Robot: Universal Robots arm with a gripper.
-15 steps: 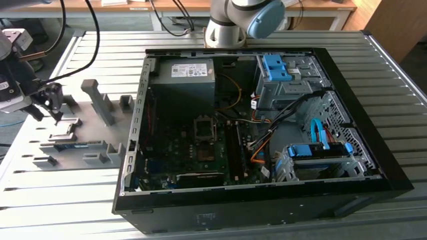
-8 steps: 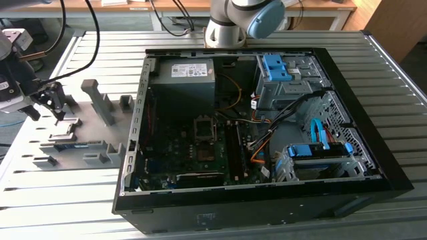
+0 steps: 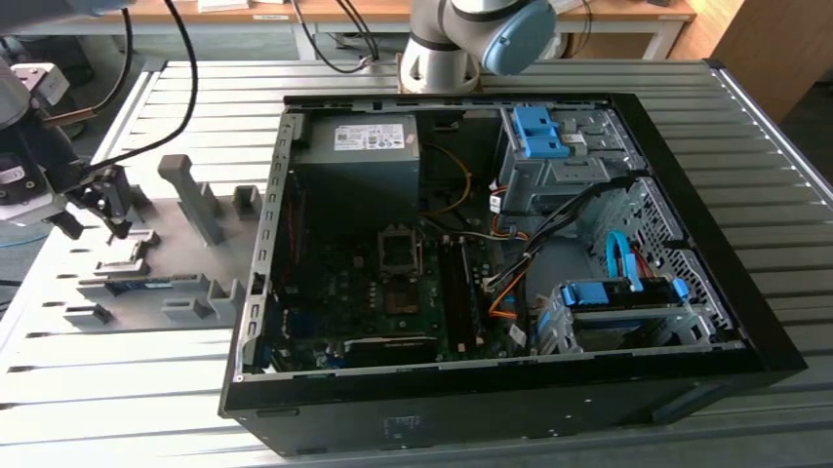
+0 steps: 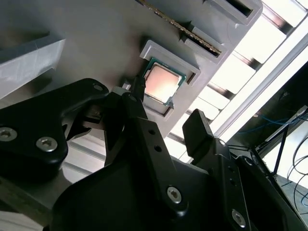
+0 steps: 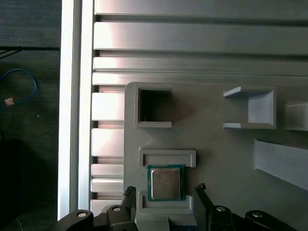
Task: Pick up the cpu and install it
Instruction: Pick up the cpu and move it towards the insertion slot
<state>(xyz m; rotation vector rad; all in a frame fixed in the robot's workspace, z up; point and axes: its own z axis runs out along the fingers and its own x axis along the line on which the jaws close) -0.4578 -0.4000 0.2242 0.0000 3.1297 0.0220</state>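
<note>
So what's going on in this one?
A single robot arm has its gripper low over the grey fixture plate, which sits beside the open computer case. The cpu lies flat in a small nest on that plate, metal face up. The gripper is open, with a finger on either side of the nest, and neither touches the chip. The cpu has not been picked up yet.

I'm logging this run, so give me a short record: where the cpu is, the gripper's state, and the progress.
cpu: flat in a recess of the grey fixture plate, metal face up
gripper: open, straddling the cpu, not closed on it
fixture plate: on the slatted table, at the exterior view's left of the computer case
progress: cpu not yet lifted
</note>
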